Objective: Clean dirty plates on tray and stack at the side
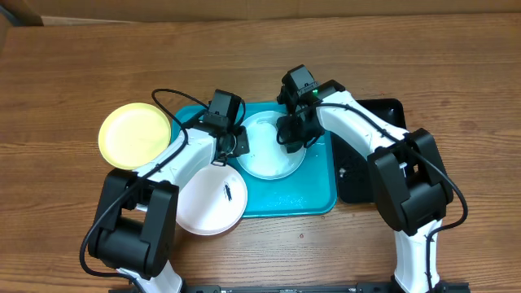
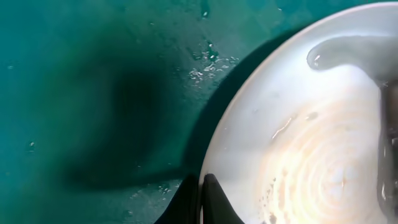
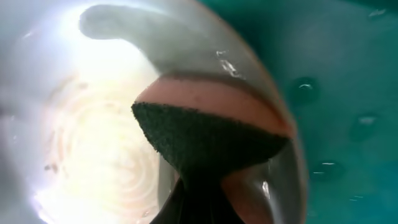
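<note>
Pale blue plate (image 1: pixel 266 159): left hand (image 2: pixel 201 198) pinches rim, right hand (image 3: pixel 193 200) presses sponge (image 3: pixel 205 134) inside

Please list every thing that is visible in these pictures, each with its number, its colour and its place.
turquoise rectangular plastic tray: 1, turquoise, middle of the table.
pale blue round plastic plate: 1, pale blue, on the turquoise tray.
yellow-green round plastic plate: 1, yellow-green, on the table left of the tray.
white round plastic plate: 1, white with a small dark smear, at the tray's front left corner.
glossy black tray: 1, black, right of the turquoise tray.
orange-pink foam sponge: 1, orange-pink with a dark scouring face, pressed on the pale blue plate.
wooden table: 1, brown, under everything.
left gripper: 1, black, shut on the pale blue plate's rim.
right gripper: 1, black, shut on the sponge.
</note>
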